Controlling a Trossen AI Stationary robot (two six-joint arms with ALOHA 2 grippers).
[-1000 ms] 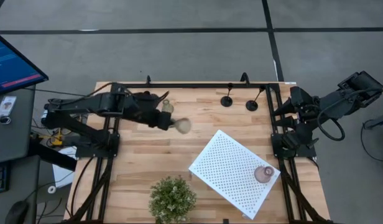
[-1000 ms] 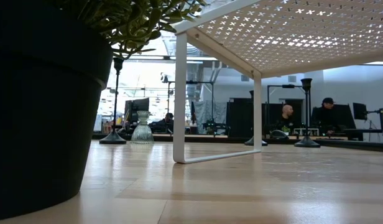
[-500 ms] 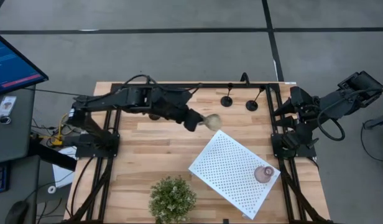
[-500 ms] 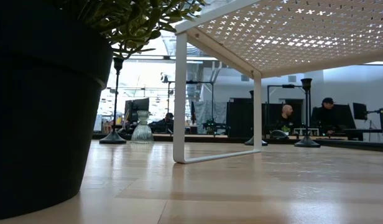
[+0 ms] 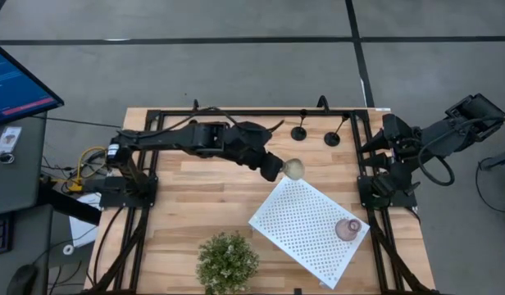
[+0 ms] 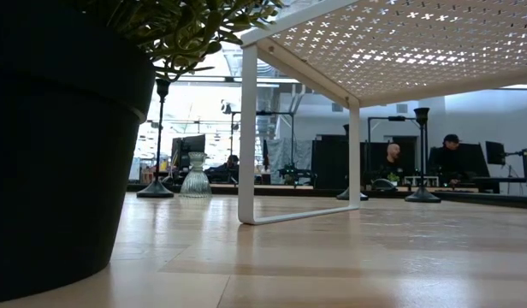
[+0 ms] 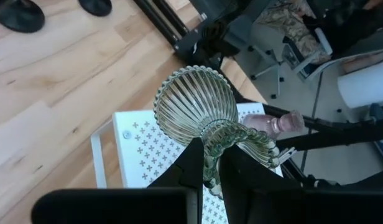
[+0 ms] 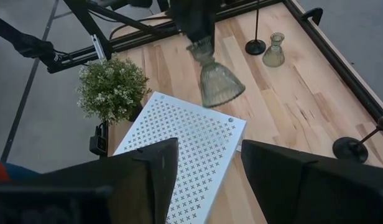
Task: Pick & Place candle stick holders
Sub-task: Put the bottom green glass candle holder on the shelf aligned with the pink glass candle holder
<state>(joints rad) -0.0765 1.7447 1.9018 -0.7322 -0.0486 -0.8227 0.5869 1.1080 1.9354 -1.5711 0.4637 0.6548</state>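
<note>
On light wood-plank counter (image 5: 195, 205): white perforated board (image 5: 308, 228) on legs, pinkish holder (image 5: 348, 229) on its corner; potted plant (image 5: 227, 260) at front edge; two black stemmed holders (image 5: 299, 131) near back rail. Left gripper (image 5: 275, 170) over counter middle, jaws pinching greenish ribbed glass holder (image 7: 207, 121) aloft above board's corner. Right gripper (image 8: 201, 165) parked off counter's right side, jaws spread, empty. Grey floor around; monitors and seated people beyond.

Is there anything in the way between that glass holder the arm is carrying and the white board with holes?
Nothing visible. The left gripper holds the greenish ribbed holder in the air right at the white perforated board's far corner. The pink holder sits at the opposite end, and the plant stands off to the side.
</note>
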